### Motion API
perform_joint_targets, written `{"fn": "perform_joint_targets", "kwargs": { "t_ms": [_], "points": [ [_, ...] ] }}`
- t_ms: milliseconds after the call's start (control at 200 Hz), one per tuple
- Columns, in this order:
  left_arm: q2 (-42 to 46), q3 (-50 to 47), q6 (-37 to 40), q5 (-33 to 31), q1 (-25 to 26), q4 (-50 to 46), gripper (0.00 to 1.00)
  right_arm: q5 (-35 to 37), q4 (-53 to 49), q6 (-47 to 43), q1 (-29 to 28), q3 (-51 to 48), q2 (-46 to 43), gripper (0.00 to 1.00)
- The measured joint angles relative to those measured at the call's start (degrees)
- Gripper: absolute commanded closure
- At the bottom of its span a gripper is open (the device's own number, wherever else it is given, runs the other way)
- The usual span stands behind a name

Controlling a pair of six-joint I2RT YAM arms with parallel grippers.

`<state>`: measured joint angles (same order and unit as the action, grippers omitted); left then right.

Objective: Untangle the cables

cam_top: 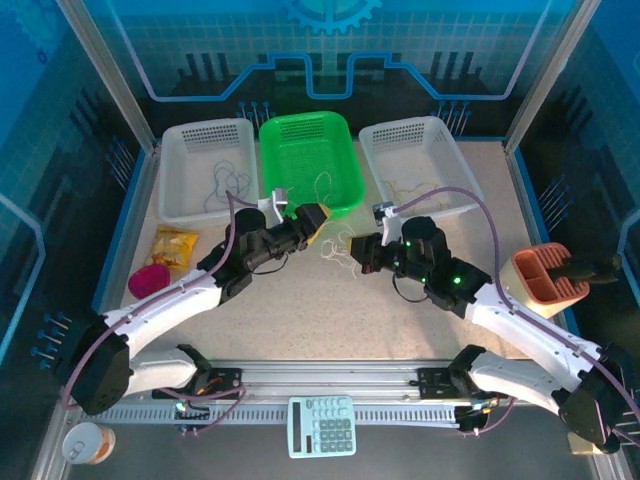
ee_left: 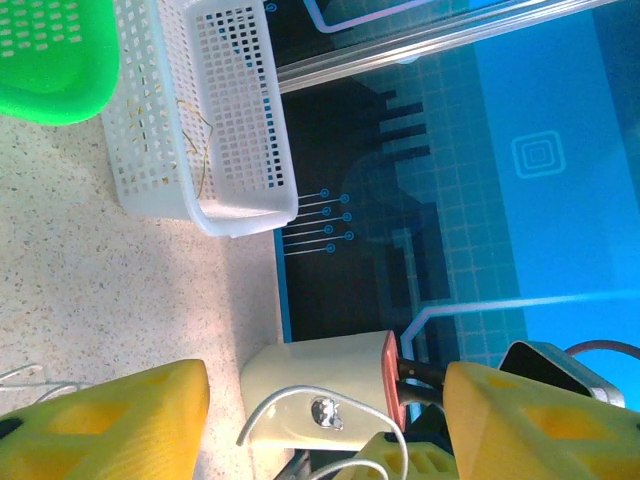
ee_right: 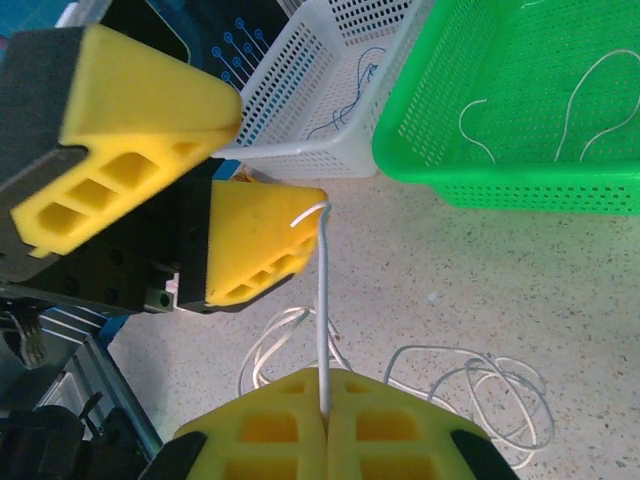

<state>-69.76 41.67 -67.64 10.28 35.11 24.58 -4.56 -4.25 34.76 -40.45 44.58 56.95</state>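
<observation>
The right gripper [ee_right: 325, 392] is clamped on a thin whitish cable [ee_right: 322, 300], holding it up above the looped tangle [ee_right: 470, 385] lying centred between the side edges of the speckled table [ee_right: 560, 280]. The left gripper [ee_right: 275, 150], jaws parted, meets its free end, likely to extract it.

We overlook the speckled tabletop [cam_top: 300, 310] from above and behind; close wrist views share the green perforated plastic basket [ee_right: 520, 90] ahead of the left gripper [ee_left: 325, 375] and right gripper [ee_right: 325, 400].

Right end effector [ee_right: 325, 405] pinches white cable [ee_right: 321, 300] (slack, upright); cable tip at lower finger [ee_right: 262, 245] of left end effector [ee_right: 265, 150], jaws apart
</observation>
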Motion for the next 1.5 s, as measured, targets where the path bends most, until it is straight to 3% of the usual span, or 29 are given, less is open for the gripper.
{"fn": "perform_joint_targets", "kwargs": {
  "t_ms": [185, 375, 660, 680, 745, 790, 855, 1000, 1236, 1406, 1496],
  "points": [
    [-0.9, 0.0, -0.5, 0.0, 0.7, 1.6, 0.45, -0.7, 0.5, 0.5, 0.0, 0.0, 0.0, 1.00],
    [-0.9, 0.0, -1.2, -0.1, 1.1, 2.4, 0.59, -0.9, 1.3, 1.1, 0.0, 0.0, 0.1, 1.00],
    [-0.9, 0.0, -0.9, -0.6, 1.1, 3.3, 0.97, -1.1, 1.8, 1.3, 0.0, 0.0, 0.1, 1.00],
    [-0.9, 0.0, -0.9, -0.7, 1.2, 3.3, 1.00, -1.1, 1.8, 1.3, 0.0, 0.0, 0.1, 0.95],
    [-0.9, 0.5, 0.3, -0.9, 1.2, 2.5, 1.00, -1.1, 1.8, 1.3, 0.0, 0.0, 0.4, 0.80],
    [-0.9, 1.6, 1.0, -0.9, 1.2, 1.3, 1.00, -1.1, 2.0, 1.6, 0.0, -0.2, 0.8, 0.63],
    [-0.9, 4.2, 2.3, -0.9, 1.2, -0.9, 1.00, -1.1, 2.4, 1.9, 0.0, -1.0, 1.4, 0.51],
    [-1.0, 13.6, 5.2, -0.2, 1.1, -4.4, 1.00, -1.0, 3.6, 2.2, 0.5, -3.9, 3.3, 0.50],
    [-2.6, 26.2, 7.9, 2.5, 1.1, -7.2, 1.00, -0.9, 5.6, 2.6, 0.8, -6.9, 6.1, 0.58],
    [-3.7, 30.1, 9.2, 3.6, 1.1, -9.9, 1.00, -0.3, 6.2, 2.0, 0.9, -7.3, 6.1, 0.36],
    [-4.0, 31.5, 9.7, 3.7, 1.1, -11.4, 1.00, 0.2, 6.4, 1.7, 1.2, -7.6, 5.8, 0.29]
  ]
}}
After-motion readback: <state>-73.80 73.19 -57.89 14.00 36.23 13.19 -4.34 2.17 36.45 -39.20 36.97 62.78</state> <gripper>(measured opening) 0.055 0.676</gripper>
